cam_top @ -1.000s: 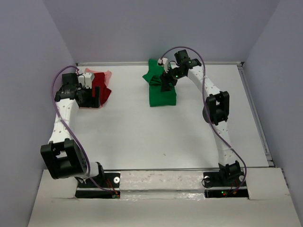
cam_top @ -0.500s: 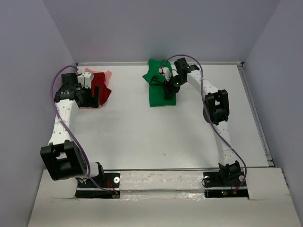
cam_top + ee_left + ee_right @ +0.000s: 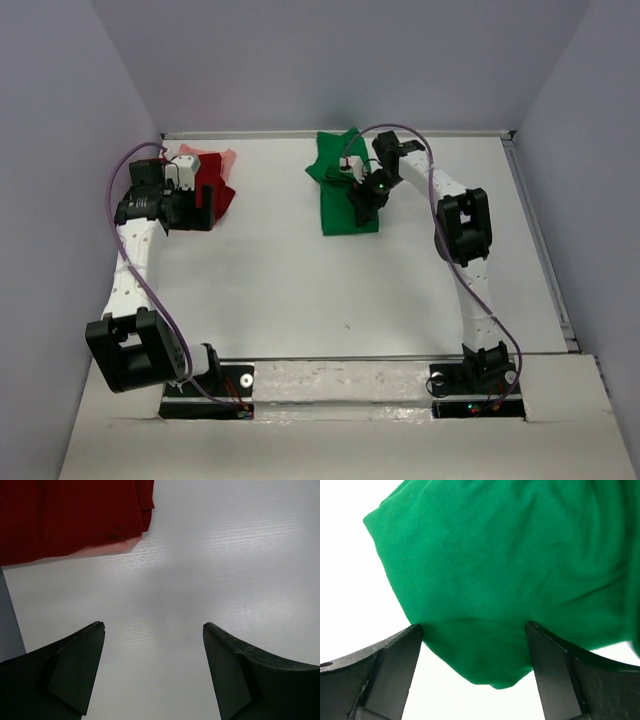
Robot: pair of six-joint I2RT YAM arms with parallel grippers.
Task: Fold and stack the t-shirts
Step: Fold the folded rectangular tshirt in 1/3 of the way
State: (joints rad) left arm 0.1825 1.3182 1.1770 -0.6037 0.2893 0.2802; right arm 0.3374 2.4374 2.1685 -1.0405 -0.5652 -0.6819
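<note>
The bright green t-shirt lies bunched at the back middle of the table. My right gripper hangs over its right half. In the right wrist view the green t-shirt fills the upper part, and my right gripper stands open with a rounded cloth corner lying between its fingers. The dark red t-shirt rests on the pale salmon-pink t-shirt at the back left. My left gripper is open just beside that pile. The left wrist view shows the left gripper over bare table, near the dark red t-shirt and a pink edge.
The white table is closed in by grey walls at the back and on both sides, with a rail along its right edge. Both arm bases sit on the near strip.
My right gripper has come toward the near side and down over the green t-shirt, and its jaws have widened. The green t-shirt now reaches further forward. The left arm has hardly moved.
</note>
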